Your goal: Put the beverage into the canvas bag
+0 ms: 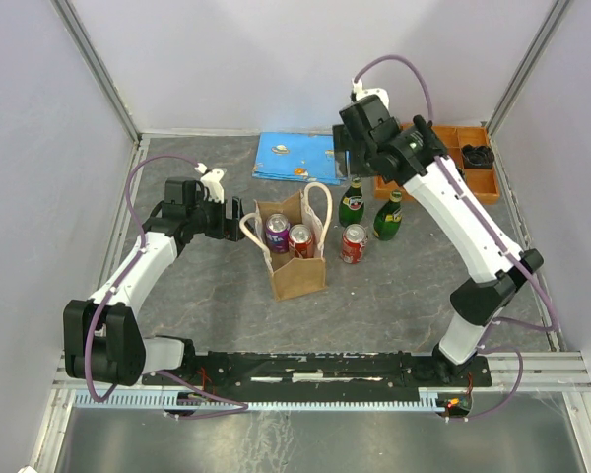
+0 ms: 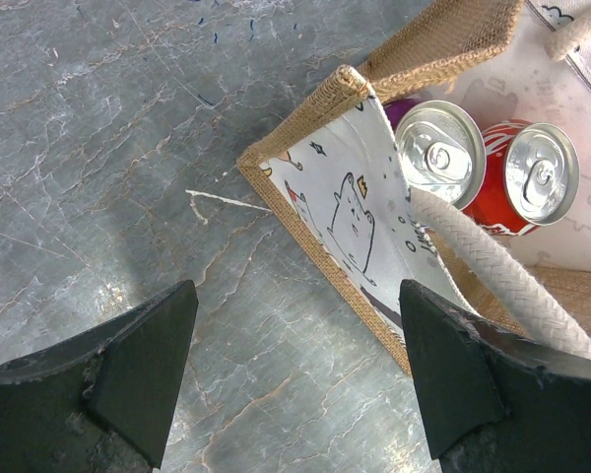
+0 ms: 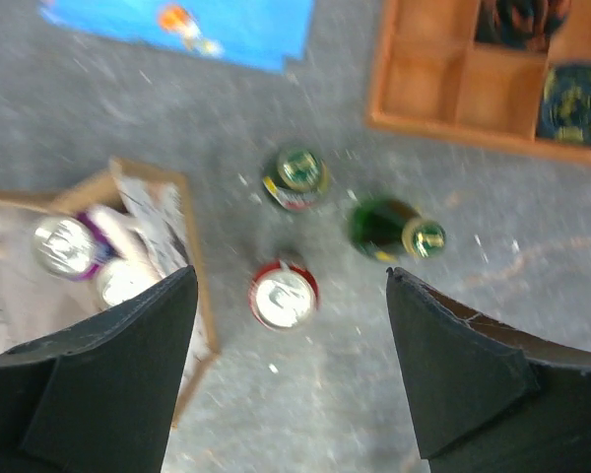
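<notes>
Soft, even light fills the top view, shadows faint. The left wrist view is sharp, with glinting can lids (image 2: pixel 438 153). The right wrist view is smeared by motion blur.

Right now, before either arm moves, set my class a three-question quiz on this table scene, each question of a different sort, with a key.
1. True or false: the tan fabric tote bag already holds two drink cans.
2. Which drinks stand outside the bag? A) one red can and two green glass bottles B) three red cans C) one purple can
3. Fill in: the left gripper and the right gripper are both ____.
Key: 1 true; 2 A; 3 open.
</notes>
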`<state>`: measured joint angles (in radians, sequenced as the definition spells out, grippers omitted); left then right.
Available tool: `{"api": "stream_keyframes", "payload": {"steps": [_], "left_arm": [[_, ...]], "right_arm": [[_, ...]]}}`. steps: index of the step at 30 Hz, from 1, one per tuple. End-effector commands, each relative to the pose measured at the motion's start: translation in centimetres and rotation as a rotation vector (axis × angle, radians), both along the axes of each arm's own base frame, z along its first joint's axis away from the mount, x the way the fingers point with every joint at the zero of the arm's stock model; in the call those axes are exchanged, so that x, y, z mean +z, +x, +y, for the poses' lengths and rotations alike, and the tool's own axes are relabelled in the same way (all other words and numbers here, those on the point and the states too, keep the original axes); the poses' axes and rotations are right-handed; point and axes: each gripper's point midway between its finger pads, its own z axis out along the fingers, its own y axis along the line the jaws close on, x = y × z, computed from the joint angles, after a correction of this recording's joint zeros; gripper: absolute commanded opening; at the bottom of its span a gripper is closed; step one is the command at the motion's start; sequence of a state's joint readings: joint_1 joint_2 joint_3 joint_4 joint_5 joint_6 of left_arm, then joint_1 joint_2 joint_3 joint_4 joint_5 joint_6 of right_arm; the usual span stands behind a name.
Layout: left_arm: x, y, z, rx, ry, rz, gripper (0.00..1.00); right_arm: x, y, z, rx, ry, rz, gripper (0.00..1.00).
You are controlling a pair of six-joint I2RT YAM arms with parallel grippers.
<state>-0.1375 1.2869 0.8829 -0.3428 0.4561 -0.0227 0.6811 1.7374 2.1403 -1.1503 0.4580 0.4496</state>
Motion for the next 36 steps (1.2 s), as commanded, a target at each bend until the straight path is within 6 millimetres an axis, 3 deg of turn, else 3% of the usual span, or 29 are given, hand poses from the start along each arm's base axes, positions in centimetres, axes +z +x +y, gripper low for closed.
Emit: {"api": "stream_keyframes", "payload": {"steps": [1, 9, 18, 26, 31, 36], "left_arm": [[1.2, -0.1, -0.5, -0.056, -0.002, -0.059, 0.90], [1.0, 0.0, -0.5, -0.058, 0.004, -0.055, 0.90], [1.0, 0.0, -0.5, -0.061, 0.008, -0.055, 0.90], [0.9, -0.1, -0.5, -0.062, 0.010, -0.054, 0.90], [1.0, 0.0, -0.5, -0.062, 0.009, -0.055, 0.90], [1.0, 0.0, -0.5, -0.064, 0.009, -0.054, 0.90]], "right_arm": [[-6.6, -2.9, -2.0, -0.015, -0.124, 0.245, 0.85], [-13.2, -4.6, -1.4, -0.006, -0.122, 0.390, 0.85], [-19.3, -4.7, -0.8, 0.006, -0.131, 0.506, 0.85], [-22.6, -4.9, -1.1, -0.004, -0.134, 0.576, 0.85], [-23.7, -5.2, -1.5, -0.012, -0.141, 0.598, 0.82], [-23.7, -5.3, -1.5, -0.012, -0.137, 0.595, 0.61]]}}
